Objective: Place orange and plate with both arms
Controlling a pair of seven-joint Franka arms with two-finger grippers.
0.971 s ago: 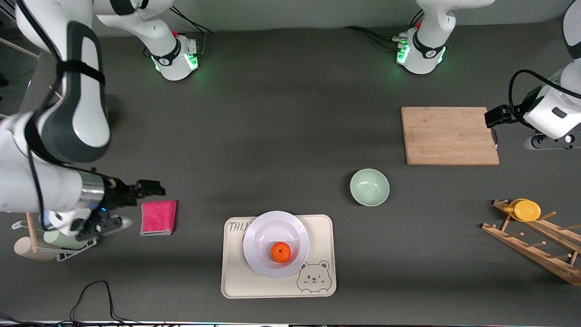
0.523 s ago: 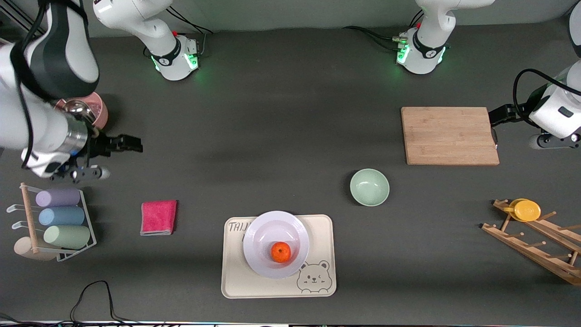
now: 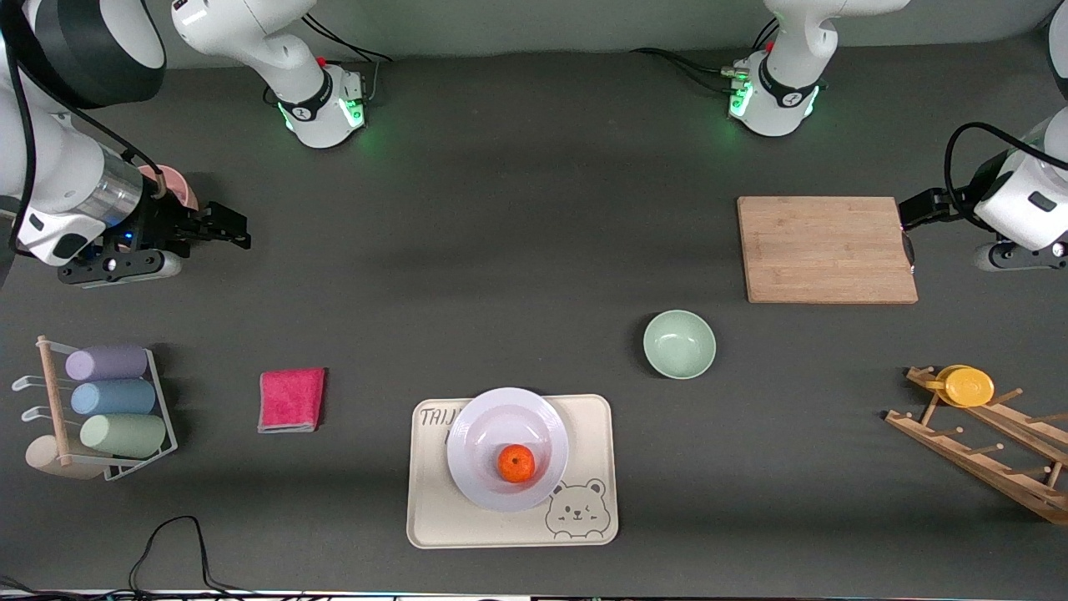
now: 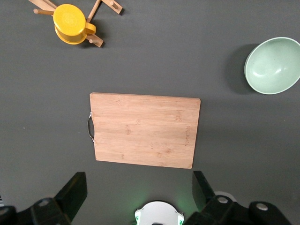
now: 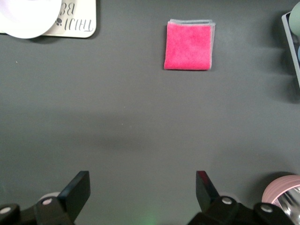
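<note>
Orange (image 3: 516,463): resting in the plate's well, on the side nearer the front camera; same spot as half a second ago.
Plate (image 3: 507,448): sits on the bear tray (image 3: 442,517), overlapping the tray's edge that lies farther from the front camera, close to the table's front edge, about midway along it; unmoved.
Right gripper (image 3: 227,227): up in the air near the table edge at the right arm's end, over bare table next to a pink cup (image 3: 173,185); fingers spread wide with nothing between them. It has risen and pulled back toward its base since the earlier frames, uncovering the cup rack (image 3: 100,401) at that end.
Left gripper (image 3: 914,210): hanging over the handle end of the wooden cutting board (image 3: 826,249), near the table edge at the left arm's end; fingers apart and empty. It has barely shifted.
Unchanged: pink cloth (image 3: 290,400), green bowl (image 3: 679,343), yellow cup (image 3: 966,386) on its wooden rack (image 3: 984,451).
</note>
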